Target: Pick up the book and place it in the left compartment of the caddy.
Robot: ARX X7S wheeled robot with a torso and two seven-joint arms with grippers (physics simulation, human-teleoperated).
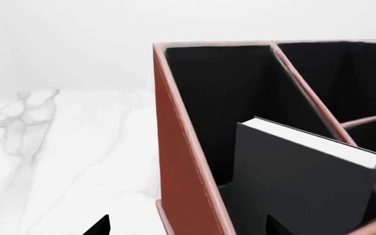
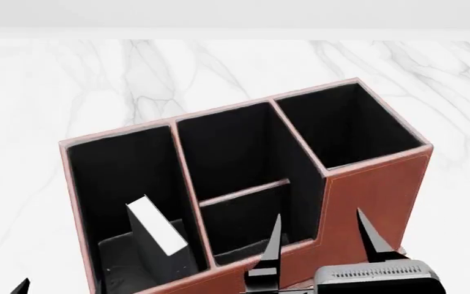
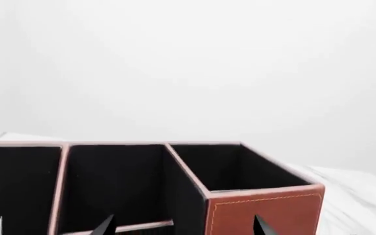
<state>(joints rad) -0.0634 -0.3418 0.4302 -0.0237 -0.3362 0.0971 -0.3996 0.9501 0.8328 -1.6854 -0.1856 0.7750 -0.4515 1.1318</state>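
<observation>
The reddish-brown caddy (image 2: 374, 196) stands on the marble top. The black book (image 2: 157, 225) stands tilted inside the left compartment (image 2: 117, 171), white page edges up, touched by no gripper. In the left wrist view the book (image 1: 299, 181) leans in that bay (image 1: 214, 98) behind the caddy's outer wall (image 1: 181, 161). My left gripper (image 1: 188, 227) is open and empty, with its fingers either side of that wall; both fingertips show in the head view. My right gripper (image 2: 320, 236) is open and empty at the caddy's front, by the middle bay and the tall cell (image 3: 263, 215).
The caddy sits on a white marble table (image 2: 218, 67) that stretches to the left, right and back. The middle bay is split by a low divider (image 2: 243, 191). A plain white wall lies behind the table.
</observation>
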